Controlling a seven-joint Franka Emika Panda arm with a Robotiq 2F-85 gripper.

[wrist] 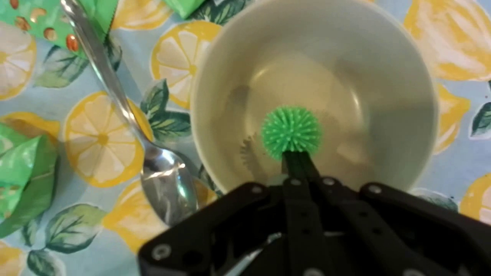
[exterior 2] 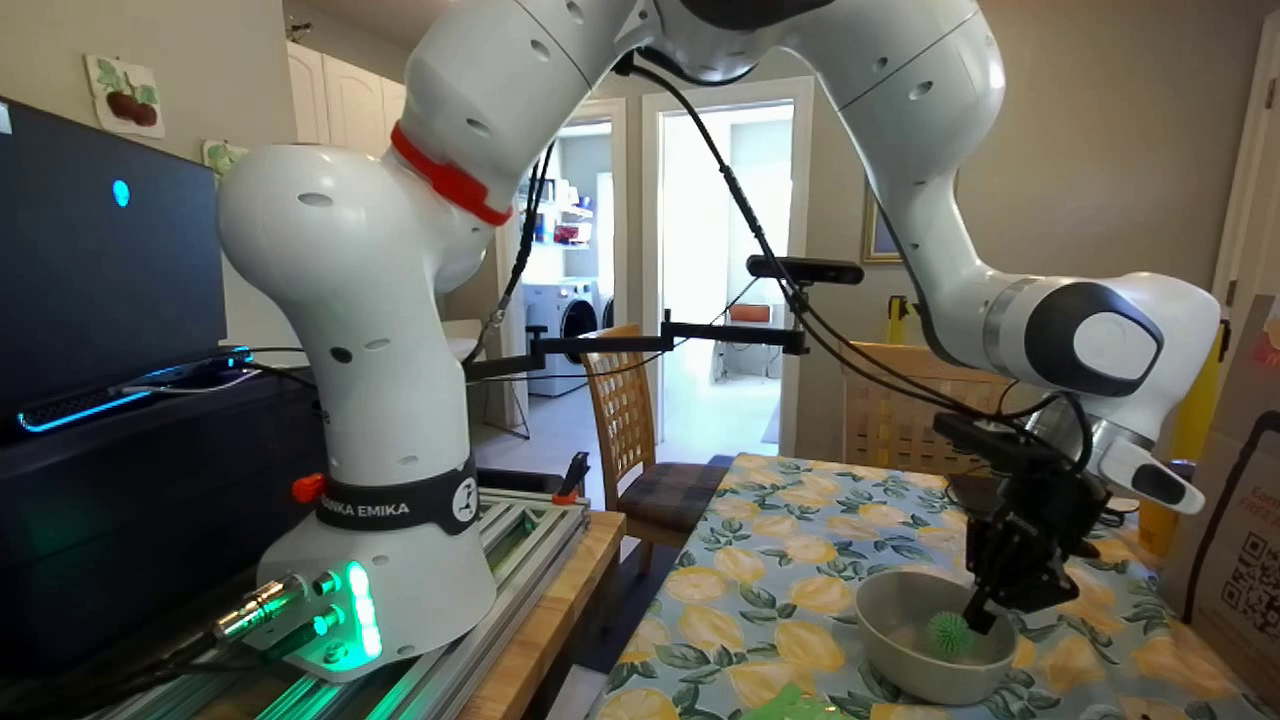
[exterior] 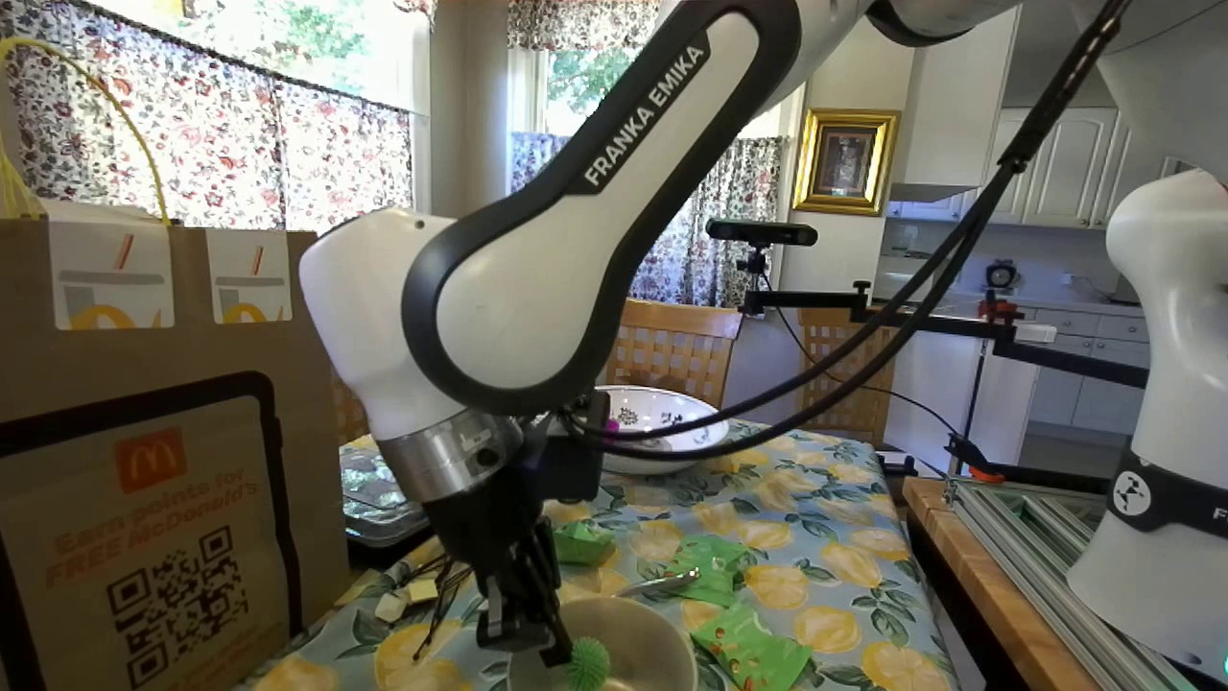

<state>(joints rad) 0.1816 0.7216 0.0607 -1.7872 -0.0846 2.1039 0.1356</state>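
Jaws pressed together, a robot's black tool (wrist: 296,155) reaches into a pale bowl (wrist: 399,88), its tips at the edge of a spiky green ball (wrist: 291,129) inside; whether any spikes are pinched cannot be told. A spoon (wrist: 168,184) and green packets (wrist: 34,180) lie near the bowl on the lemon-print worktop (exterior 2: 770,590).

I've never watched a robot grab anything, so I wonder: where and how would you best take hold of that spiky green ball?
Probably across the middle of the ball, on two opposite sides, coming from above: it is round, and the bowl around it is open at the top. The gripper is shut, its tips at the ball's edge.
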